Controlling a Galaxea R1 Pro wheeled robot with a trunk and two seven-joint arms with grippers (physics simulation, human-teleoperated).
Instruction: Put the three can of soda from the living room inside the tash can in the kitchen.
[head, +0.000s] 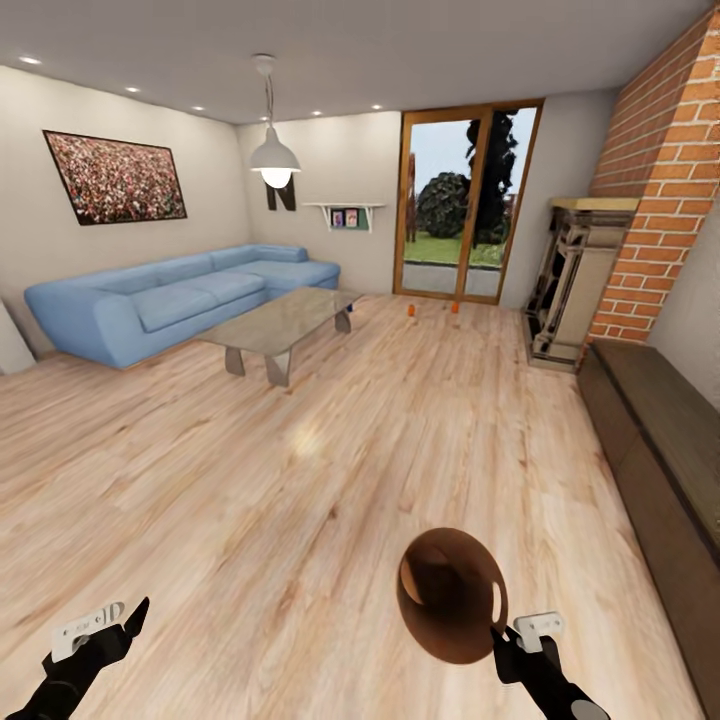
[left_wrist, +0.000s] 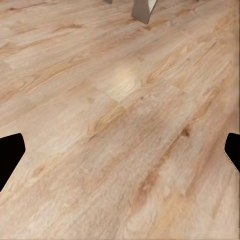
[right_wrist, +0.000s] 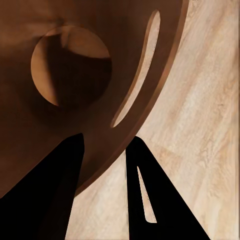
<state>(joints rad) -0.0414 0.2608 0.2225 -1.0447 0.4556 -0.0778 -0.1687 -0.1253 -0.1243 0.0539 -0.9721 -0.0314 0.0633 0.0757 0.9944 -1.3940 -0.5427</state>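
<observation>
Right gripper (head: 497, 632) low at the near edge of the head view, fingers (right_wrist: 60, 185) narrowed onto the rim of the tash can (head: 450, 595), one finger inside the wall and the other outside, so clamped on it. Tash can held off the wooden floor (head: 330, 500), tipped so its dark brown inside and round bottom face the camera; slot handle cut through the wall visible in the right wrist view, floor showing through it. Left gripper (head: 135, 615) low at the near left, holding nothing; in the left wrist view its two black fingertips (left_wrist: 11, 152) set far apart at opposite edges, bare floor planks between them, so spread wide. Further out, mid-room left, a glass-topped coffee table (head: 285, 320) on pale angled legs. Behind it, a light-blue corner sofa (head: 170, 295) along the left wall, framed crowd photo (head: 115, 178) above it. White pendant lamp (head: 274, 158) hanging from the ceiling over the table. To the right, a long dark wooden bench (head: 660, 450) along the wall, then a brick chimney (head: 665, 170) with a fireplace unit (head: 575, 285) at its foot. Far end: white wall shelf (head: 345, 210) and wood-framed glass doors (head: 465, 205), garden beyond. On the floor just in front of the doors, two small orange soda cans (head: 411, 310), standing near each other but apart; too small to make out more.
</observation>
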